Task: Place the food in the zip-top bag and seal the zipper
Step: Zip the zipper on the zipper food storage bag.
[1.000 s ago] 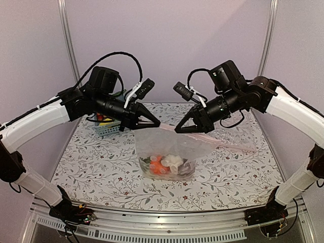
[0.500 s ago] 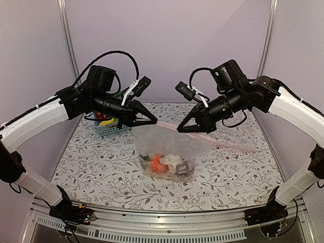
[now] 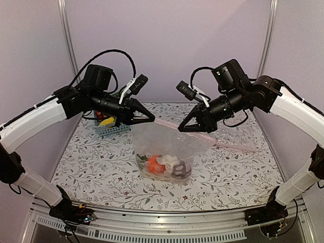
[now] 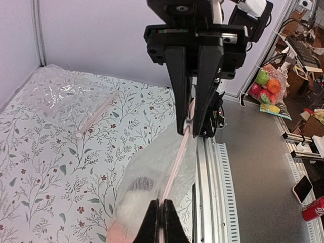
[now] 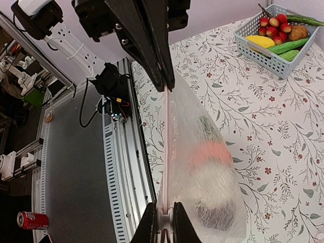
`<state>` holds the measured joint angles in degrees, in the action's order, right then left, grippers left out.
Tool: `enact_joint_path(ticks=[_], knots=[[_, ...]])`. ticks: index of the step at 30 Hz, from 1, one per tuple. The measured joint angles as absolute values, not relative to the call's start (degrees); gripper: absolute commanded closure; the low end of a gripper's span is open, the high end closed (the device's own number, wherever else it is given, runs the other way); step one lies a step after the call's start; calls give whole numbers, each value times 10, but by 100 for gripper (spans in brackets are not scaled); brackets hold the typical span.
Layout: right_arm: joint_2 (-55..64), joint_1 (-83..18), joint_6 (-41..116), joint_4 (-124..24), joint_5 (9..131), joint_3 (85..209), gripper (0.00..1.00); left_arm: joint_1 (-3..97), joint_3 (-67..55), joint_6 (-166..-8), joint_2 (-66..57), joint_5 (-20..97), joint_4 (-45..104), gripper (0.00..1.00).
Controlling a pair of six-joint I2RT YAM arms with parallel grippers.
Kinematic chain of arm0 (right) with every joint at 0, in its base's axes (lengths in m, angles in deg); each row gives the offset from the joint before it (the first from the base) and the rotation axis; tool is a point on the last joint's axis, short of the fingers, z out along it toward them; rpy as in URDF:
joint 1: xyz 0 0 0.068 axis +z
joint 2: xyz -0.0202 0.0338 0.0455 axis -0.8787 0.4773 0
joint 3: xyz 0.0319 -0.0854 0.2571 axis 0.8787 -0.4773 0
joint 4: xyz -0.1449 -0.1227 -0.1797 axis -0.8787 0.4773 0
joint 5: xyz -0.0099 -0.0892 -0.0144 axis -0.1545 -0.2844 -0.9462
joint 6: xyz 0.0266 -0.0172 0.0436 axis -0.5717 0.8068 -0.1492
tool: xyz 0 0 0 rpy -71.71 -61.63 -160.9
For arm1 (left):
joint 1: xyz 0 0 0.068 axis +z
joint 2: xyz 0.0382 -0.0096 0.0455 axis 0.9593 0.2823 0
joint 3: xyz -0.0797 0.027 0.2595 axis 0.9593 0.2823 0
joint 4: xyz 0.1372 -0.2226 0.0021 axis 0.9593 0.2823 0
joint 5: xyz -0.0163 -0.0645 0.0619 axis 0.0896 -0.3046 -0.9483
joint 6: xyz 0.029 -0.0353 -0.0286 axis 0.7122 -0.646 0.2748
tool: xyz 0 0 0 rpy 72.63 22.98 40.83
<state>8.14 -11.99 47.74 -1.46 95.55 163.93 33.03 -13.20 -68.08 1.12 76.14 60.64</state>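
Here, my left gripper (image 3: 152, 120) and right gripper (image 3: 180, 128) are pinching the zipper (image 3: 166, 124), which is stretching straight between them; below the zipper, the food (image 3: 163, 164) is sitting inside the zip-top bag (image 3: 162, 144).

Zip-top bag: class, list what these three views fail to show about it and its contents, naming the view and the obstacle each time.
The zipper: whether it is pressed shut. Top view: too thin; both wrist views: seen edge-on.
The food: the separate pieces. Wrist views: blurred behind the crinkled zip-top bag; top view: small and overlapping.
How deep the strip sits in the left tool and right tool. All views: the closed fingers cover it.
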Motion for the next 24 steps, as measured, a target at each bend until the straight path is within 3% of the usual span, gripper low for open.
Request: enact_joint_path(ticks=[24], knots=[[56,-120,477,-5,926,1622,100,366,-132,-657,1,746,631,100]])
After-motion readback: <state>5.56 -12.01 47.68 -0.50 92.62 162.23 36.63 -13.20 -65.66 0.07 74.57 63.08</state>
